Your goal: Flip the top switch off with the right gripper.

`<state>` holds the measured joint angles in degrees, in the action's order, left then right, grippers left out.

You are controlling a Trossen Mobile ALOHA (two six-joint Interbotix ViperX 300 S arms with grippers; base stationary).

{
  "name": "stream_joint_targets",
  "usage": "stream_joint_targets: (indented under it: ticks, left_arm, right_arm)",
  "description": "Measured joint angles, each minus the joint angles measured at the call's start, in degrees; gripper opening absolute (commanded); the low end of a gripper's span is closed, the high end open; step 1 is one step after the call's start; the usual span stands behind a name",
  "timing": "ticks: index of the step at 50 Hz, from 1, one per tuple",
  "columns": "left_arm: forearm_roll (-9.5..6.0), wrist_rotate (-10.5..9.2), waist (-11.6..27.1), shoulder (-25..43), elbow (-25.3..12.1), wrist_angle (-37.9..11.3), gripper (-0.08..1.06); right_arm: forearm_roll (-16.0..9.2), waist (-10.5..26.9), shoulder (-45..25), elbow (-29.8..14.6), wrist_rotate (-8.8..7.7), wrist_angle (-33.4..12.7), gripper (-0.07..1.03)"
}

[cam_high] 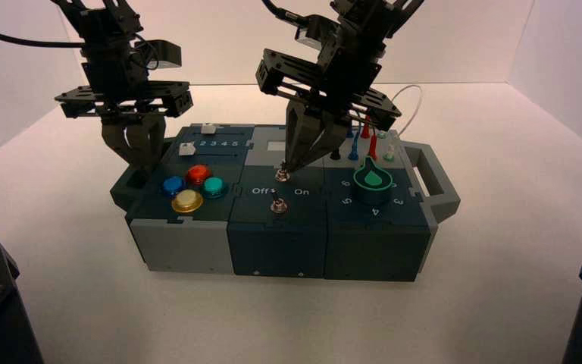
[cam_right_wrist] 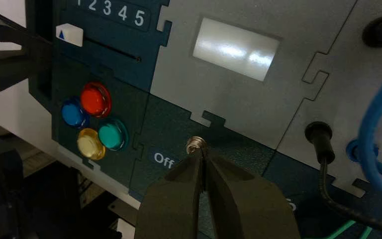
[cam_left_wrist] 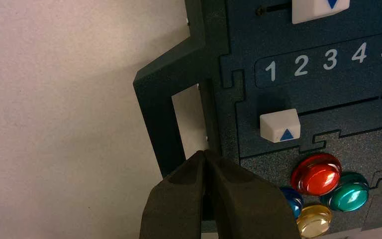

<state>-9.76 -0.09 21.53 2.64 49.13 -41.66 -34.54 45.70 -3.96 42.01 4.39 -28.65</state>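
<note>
Right gripper (cam_right_wrist: 202, 155), high view upper centre: fingers closed at the top switch (cam_right_wrist: 195, 144); flip unconfirmed, likely remaining. Left gripper (cam_high: 143, 161), upper left: parked, fingers closed.

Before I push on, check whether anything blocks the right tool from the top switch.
Nothing visible stands between the right tool and the top switch; the tips are right at its base and hide the lever. The left tool idles by the box's left handle.
</note>
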Motion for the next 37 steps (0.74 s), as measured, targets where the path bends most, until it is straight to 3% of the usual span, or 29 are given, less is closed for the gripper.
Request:
stream_joint_targets:
  ticks: [19,27,37]
  left_arm:
    - [0.0,0.0,0.0,-0.1,-0.2,-0.5,-0.03]
    - [-0.09,0.0,0.2,-0.6,-0.2,-0.4,-0.03]
    - [0.0,0.0,0.3,-1.2,-0.1,-0.4,-0.03]
  right_arm:
    - [-0.1,0.1,-0.3,0.0,0.18,-0.3,-0.02]
    - [-0.2,2.1,0.7,2.9,0.18,-0.1,-0.02]
    - [-0.3,2.1,4.1,6.9,0.09,2.2,-0.02]
